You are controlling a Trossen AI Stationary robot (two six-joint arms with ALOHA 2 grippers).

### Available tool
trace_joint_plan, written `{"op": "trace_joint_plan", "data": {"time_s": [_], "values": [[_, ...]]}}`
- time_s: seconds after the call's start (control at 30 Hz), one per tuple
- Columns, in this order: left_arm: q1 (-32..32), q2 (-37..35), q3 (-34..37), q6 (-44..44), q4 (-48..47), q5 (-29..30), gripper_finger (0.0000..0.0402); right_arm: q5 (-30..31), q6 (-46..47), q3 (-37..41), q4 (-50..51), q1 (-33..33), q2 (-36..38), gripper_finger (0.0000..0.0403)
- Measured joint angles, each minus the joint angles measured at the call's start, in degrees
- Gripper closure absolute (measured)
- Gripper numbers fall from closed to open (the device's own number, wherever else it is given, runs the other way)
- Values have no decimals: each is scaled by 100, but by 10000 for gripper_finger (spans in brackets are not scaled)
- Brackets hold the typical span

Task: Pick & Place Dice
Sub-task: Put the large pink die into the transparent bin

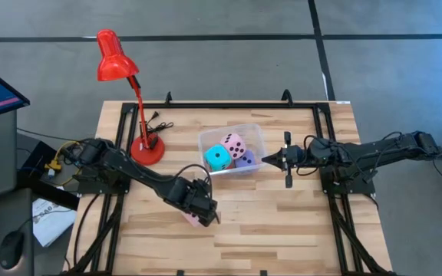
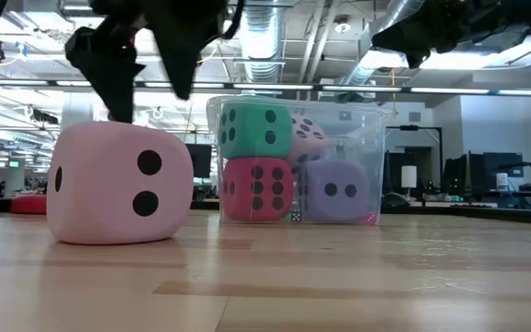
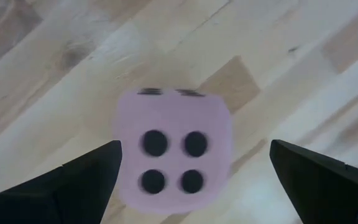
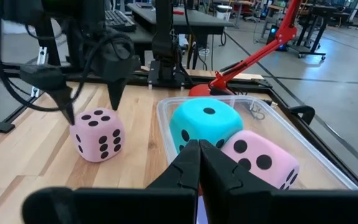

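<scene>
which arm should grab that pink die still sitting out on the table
Left. The left gripper hangs open right above the loose pink die, fingers either side of it. The right gripper is shut and sits by the clear bin, away from that die.

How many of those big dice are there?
5. One pink die sits loose on the table under the left hand; the cyan, red, lavender and another pink are in the bin.
</scene>
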State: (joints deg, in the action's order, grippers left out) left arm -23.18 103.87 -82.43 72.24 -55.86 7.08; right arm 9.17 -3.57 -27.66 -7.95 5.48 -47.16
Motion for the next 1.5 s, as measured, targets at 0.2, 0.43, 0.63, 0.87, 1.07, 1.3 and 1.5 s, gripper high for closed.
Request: {"op": "trace_joint_plan", "data": {"time_s": [0.2, 0.43, 0.63, 0.87, 1.07, 1.3, 1.5], "values": [[-22, 11, 87, -36, -144, -3, 2, 0, 0, -2, -23, 0, 2, 403], [-22, 5, 528, -41, 382, -219, 2, -2, 0, -2, -21, 0, 0, 403], [-22, 5, 768, -41, 554, -308, 2, -2, 0, 0, -21, 0, 0, 403], [-22, 5, 905, -41, 639, -308, 2, -2, 0, -1, -21, 0, 0, 403], [-22, 5, 905, -40, 639, -300, 2, -2, 0, -2, -21, 0, 0, 403], [-22, 5, 905, -39, 639, -206, 3, -2, 0, -2, -21, 0, 0, 403], [-52, 5, 905, -32, 641, -4, 31, -2, 0, -2, -20, 0, 0, 403]]}}
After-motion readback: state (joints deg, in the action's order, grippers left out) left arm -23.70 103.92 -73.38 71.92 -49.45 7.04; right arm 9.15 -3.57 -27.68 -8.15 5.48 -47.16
